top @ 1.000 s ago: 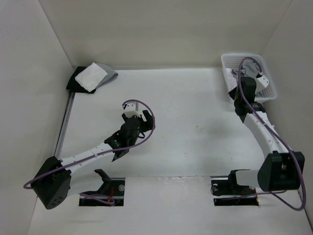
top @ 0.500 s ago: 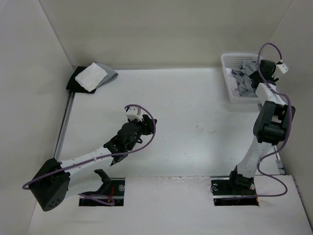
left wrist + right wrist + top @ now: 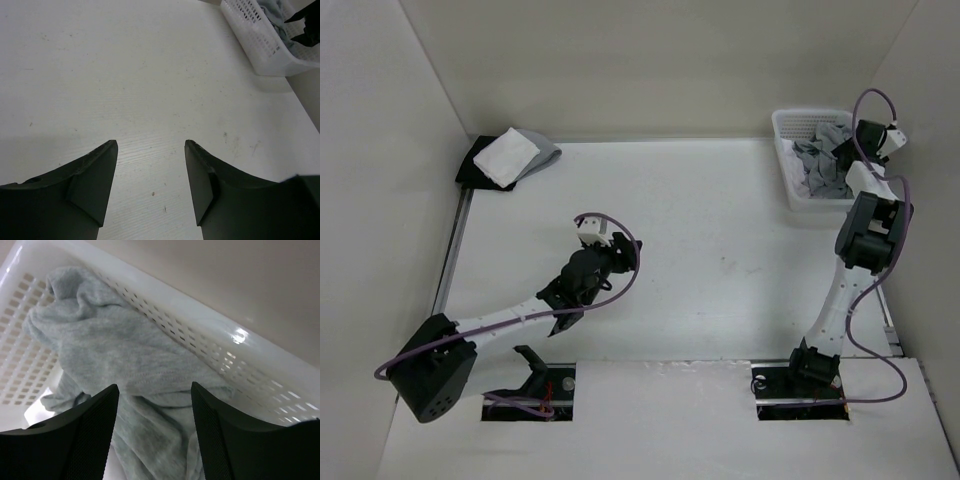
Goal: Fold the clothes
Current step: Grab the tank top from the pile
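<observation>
Since a second ago the right arm has swung to the right and lowered its gripper and now stands tall at the right edge. The right gripper sits over the white basket, upper right. Its jaws are spread wide with nothing between them. The grey clothes lie crumpled inside the basket, just beyond the fingers. The left gripper has barely shifted. It hovers left of centre over the table, jaws apart, empty. Folded cloths sit in the upper left corner.
</observation>
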You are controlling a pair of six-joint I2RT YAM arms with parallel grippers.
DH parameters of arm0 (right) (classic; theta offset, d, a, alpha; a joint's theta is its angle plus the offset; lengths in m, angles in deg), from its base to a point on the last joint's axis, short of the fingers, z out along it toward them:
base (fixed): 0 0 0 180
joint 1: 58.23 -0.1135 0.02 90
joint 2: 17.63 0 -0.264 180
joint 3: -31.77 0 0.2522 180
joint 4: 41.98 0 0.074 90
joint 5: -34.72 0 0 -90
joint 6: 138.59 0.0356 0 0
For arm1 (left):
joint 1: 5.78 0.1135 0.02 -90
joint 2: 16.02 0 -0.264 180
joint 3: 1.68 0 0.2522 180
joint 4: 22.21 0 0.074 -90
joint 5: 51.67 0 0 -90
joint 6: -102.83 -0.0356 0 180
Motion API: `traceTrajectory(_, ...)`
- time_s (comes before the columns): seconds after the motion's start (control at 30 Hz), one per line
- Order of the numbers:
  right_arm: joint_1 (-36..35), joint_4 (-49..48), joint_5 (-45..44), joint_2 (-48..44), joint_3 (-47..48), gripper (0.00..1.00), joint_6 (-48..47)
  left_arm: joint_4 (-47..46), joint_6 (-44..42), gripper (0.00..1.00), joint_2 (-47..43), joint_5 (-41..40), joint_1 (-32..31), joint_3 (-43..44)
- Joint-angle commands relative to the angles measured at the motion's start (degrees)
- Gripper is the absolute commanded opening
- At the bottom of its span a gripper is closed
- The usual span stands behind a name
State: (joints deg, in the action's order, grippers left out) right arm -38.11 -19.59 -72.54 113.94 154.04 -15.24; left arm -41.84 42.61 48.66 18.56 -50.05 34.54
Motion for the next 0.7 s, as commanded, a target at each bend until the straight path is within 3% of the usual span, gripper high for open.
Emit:
traceTrajectory(0.0,1.11,0.25,2.49,1.4,5.21,0.63,4.09,-5.55,-0.07,0.55,1.49,0.96,0.55,-0.57)
traceTrajectory(0.23,1.28,2.72,5.65,6.24,10.75,0.52,5.94,-5.81,0.01,0.55,1.76,0.96,1.16,-0.4)
traceTrajectory(0.5,1.37,3.94,5.92,7.39,11.55,0.56,6.12,-6.25,0.01,0.55,0.88,0.96,1.69,-0.66)
traceTrajectory(0.67,1.81,4.12,6.97,8.53,11.81,0.34,5.86,-6.25,0.01,0.55,0.35,0.7,2.04,-0.84)
